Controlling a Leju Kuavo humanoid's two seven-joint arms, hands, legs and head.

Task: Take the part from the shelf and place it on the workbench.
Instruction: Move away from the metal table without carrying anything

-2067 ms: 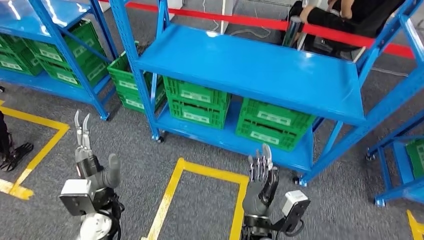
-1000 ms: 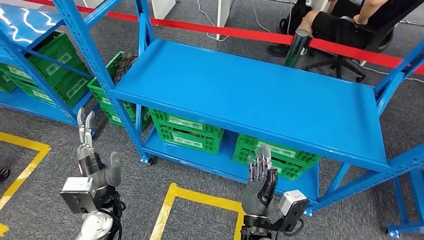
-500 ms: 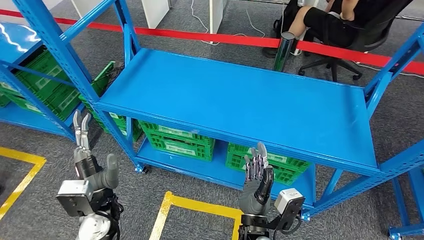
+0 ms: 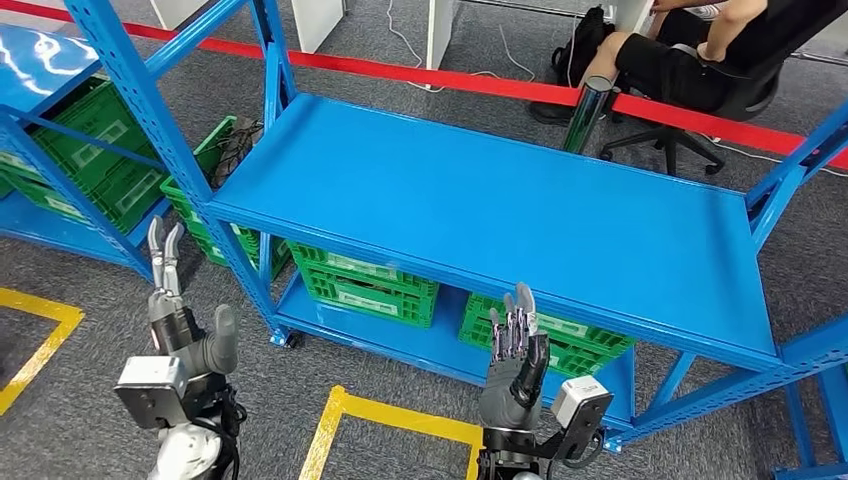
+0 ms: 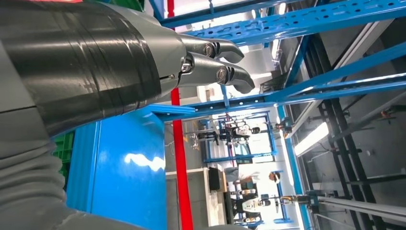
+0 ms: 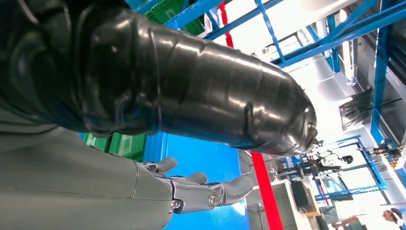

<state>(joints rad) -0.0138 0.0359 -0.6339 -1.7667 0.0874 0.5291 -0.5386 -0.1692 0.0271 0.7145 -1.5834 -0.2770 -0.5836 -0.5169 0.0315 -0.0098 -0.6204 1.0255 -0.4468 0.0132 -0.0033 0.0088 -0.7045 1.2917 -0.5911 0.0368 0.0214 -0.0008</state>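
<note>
Right robot hand (image 4: 515, 355) is up in front of the shelf (image 4: 500, 215), fingers straight and apart, holding nothing. Left robot hand (image 4: 180, 315) is raised beside the rack's corner post, fingers extended too, empty as well.

Now the part (image 4: 585, 115): none is in sight on the shelf's top deck; the shiny metal cylinder standing upright behind its far back edge, right of centre, is the red barrier's post. From the right robot hand it lies ahead, across the whole depth of the blue deck and slightly to the right; from the left robot hand it's well apart, off across the shelf. So the right one is nearer.

Against the earlier pictures, the whole view has shifted: the robot has walked in, the shelf now sits larger and closer, and the yellow floor marking has slid under the camera. Both robot hands keep the same raised, spread pose. A seated person is beyond the red barrier.
</note>
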